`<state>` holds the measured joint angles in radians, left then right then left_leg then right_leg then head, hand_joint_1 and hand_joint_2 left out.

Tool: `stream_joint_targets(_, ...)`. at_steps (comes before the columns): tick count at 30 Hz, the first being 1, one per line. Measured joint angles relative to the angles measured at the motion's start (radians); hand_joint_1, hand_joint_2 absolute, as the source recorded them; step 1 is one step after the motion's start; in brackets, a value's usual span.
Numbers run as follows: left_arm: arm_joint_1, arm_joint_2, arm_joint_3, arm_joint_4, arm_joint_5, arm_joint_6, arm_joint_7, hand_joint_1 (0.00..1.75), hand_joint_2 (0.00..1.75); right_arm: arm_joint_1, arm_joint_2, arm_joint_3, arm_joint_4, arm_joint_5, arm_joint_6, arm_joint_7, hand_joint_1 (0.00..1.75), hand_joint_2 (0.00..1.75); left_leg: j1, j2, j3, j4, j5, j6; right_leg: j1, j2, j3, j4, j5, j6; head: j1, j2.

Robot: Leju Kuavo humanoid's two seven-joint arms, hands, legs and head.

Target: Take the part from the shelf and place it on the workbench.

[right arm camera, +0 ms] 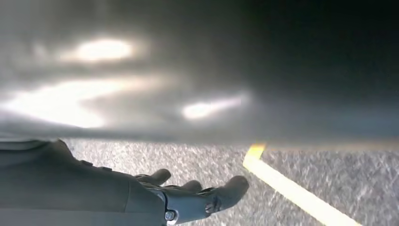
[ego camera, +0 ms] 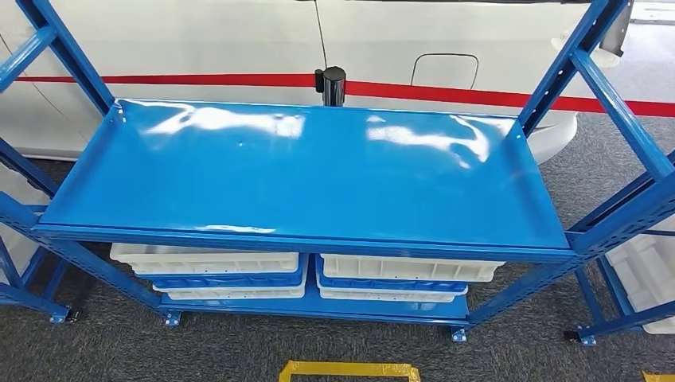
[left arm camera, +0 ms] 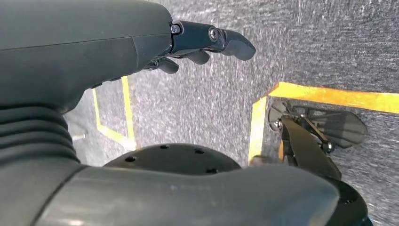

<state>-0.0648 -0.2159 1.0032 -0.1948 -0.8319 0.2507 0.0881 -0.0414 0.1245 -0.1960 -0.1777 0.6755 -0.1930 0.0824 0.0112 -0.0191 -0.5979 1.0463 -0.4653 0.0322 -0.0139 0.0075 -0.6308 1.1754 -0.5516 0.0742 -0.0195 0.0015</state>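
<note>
Hanging low, the left hand (left arm camera: 197, 44) holds nothing; its dark fingers (left arm camera: 233, 43) are loosely extended and apart over grey carpet (left arm camera: 211, 103), with yellow floor tape (left arm camera: 329, 96) beyond the fingertips. The right hand (right arm camera: 188, 195) is likewise empty, fingers (right arm camera: 233, 186) spread slightly, above the same speckled carpet; a yellow tape line (right arm camera: 291, 190) runs just past its fingertips, and a blurred, glossy grey surface (right arm camera: 197, 80) with bright glare patches takes up the frame beyond it.

Head view: a blue metal shelf unit (ego camera: 302, 179) stands straight ahead. Its top shelf is a broad, glossy panel with a low raised lip along the far and side edges; the front edge is flush. Slanted blue uprights (ego camera: 605, 76) frame both ends, leaving the front fully open.

On the lower tier, six bins in two stacks of three: white bins (ego camera: 205, 261) on top at left and right, a blue bin (ego camera: 231, 281) showing beneath each, with more white under that. What lies inside the bins cannot be seen, and I cannot tell where the part is.

Neighbouring blue racks with white bins (ego camera: 649, 274) flank both sides. Behind the shelf: a white car body (ego camera: 446, 40) behind a red barrier belt, a black post (ego camera: 331, 83) at the far edge. Two yellow tape marks (ego camera: 350, 370) on the carpet in front.
</note>
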Motion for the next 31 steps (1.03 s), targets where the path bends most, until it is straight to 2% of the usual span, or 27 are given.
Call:
stream_joint_targets(1,0.000,-0.001,0.000,0.000,0.001,0.001,0.000,0.00,0.00,0.001,-0.001,-0.001,0.000,0.001,-0.004,0.000,0.00,0.00,-0.003,-0.002,0.006,0.001,-0.007,-0.004,0.001,-0.001,0.017,-0.065,0.041,0.001,0.001,0.000)
stream_joint_targets(2,-0.001,-0.002,0.000,0.000,0.001,0.002,0.000,0.00,0.00,0.000,-0.002,-0.001,0.000,0.003,-0.008,0.001,0.00,0.00,-0.007,-0.003,0.009,0.003,-0.013,-0.007,0.001,-0.002,0.030,-0.112,0.069,-0.005,0.002,0.000)
stream_joint_targets(3,-0.003,-0.002,0.000,0.000,0.000,0.003,0.000,0.00,0.00,-0.001,-0.002,-0.002,0.001,0.004,-0.011,0.001,0.00,0.00,-0.011,-0.004,0.010,0.004,-0.016,-0.003,0.001,-0.002,0.037,-0.136,0.083,-0.015,0.002,0.000)
stream_joint_targets(5,-0.004,-0.002,0.000,0.000,0.000,0.004,0.001,0.00,0.00,-0.004,-0.002,-0.002,0.001,0.006,-0.016,0.001,0.00,0.00,-0.016,-0.003,0.012,0.003,-0.019,0.011,0.001,0.000,0.041,-0.143,0.089,-0.029,0.000,0.000)
stream_joint_targets(6,-0.004,-0.002,0.000,0.000,0.000,0.004,0.002,0.00,0.00,-0.005,-0.003,-0.002,0.001,0.006,-0.017,0.001,0.00,0.00,-0.017,-0.003,0.015,0.001,-0.018,0.018,0.002,0.000,0.042,-0.143,0.089,-0.030,-0.001,0.000)
stream_joint_targets(7,-0.004,-0.002,0.000,0.000,0.000,0.004,0.002,0.00,0.00,-0.005,-0.003,-0.003,0.001,0.006,-0.017,0.001,0.00,0.00,-0.017,-0.002,0.017,-0.001,-0.018,0.019,0.003,0.001,0.043,-0.143,0.088,-0.031,0.000,0.000)
stream_joint_targets(9,-0.005,-0.002,0.000,0.000,0.000,0.004,0.002,0.00,0.87,-0.004,-0.003,-0.003,0.001,0.006,-0.019,0.002,0.00,0.87,-0.016,-0.002,0.021,-0.006,-0.018,0.017,0.004,0.002,0.044,-0.143,0.086,-0.035,-0.001,0.000)
stream_joint_targets(11,-0.005,-0.002,0.000,0.000,0.000,0.004,0.003,0.00,1.75,-0.005,-0.003,-0.004,0.001,0.006,-0.022,0.003,0.00,1.75,-0.016,-0.002,0.024,-0.010,-0.017,0.009,0.005,0.002,0.045,-0.142,0.084,-0.038,-0.001,0.000)
stream_joint_targets(13,-0.005,-0.001,-0.003,-0.001,0.006,0.004,0.003,0.00,1.75,-0.004,-0.004,-0.005,0.000,-0.001,-0.025,0.004,0.00,1.75,-0.015,-0.001,0.026,-0.012,-0.017,-0.002,0.006,0.002,0.047,-0.142,0.083,-0.040,0.000,0.000)
stream_joint_targets(15,0.000,0.003,-0.024,-0.004,0.027,0.002,0.003,0.00,0.87,0.000,-0.006,-0.005,-0.004,-0.025,-0.022,0.004,0.00,1.75,-0.014,-0.001,0.027,-0.013,-0.018,-0.009,0.006,0.001,0.048,-0.142,0.083,-0.041,0.000,0.000)
stream_joint_targets(17,0.008,0.010,-0.063,-0.010,0.064,-0.004,0.002,0.00,0.00,0.008,-0.011,-0.005,-0.011,-0.058,-0.013,0.002,0.00,1.75,-0.014,-0.001,0.028,-0.013,-0.018,-0.011,0.006,0.001,0.050,-0.142,0.082,-0.042,0.000,0.000)
stream_joint_targets(19,0.018,0.019,-0.104,-0.017,0.104,-0.015,-0.002,0.00,0.00,0.016,-0.016,-0.004,-0.018,-0.090,-0.003,-0.001,0.00,1.75,-0.015,-0.001,0.028,-0.014,-0.018,-0.011,0.006,0.001,0.050,-0.142,0.082,-0.042,0.000,0.000)
stream_joint_targets(23,0.038,0.039,-0.191,-0.034,0.188,-0.041,-0.012,0.00,0.00,0.034,-0.025,0.005,-0.035,-0.156,0.019,-0.009,0.00,0.00,-0.017,-0.002,0.029,-0.014,-0.018,-0.011,0.003,0.001,0.051,-0.143,0.082,-0.042,0.000,0.000)
stream_joint_targets(31,0.078,0.076,-0.367,-0.068,0.340,-0.090,-0.029,0.00,0.00,0.070,-0.045,0.037,-0.072,-0.279,0.060,-0.025,0.00,0.00,-0.019,-0.002,0.030,-0.013,-0.018,-0.011,0.001,0.001,0.054,-0.145,0.082,-0.042,0.000,0.000)
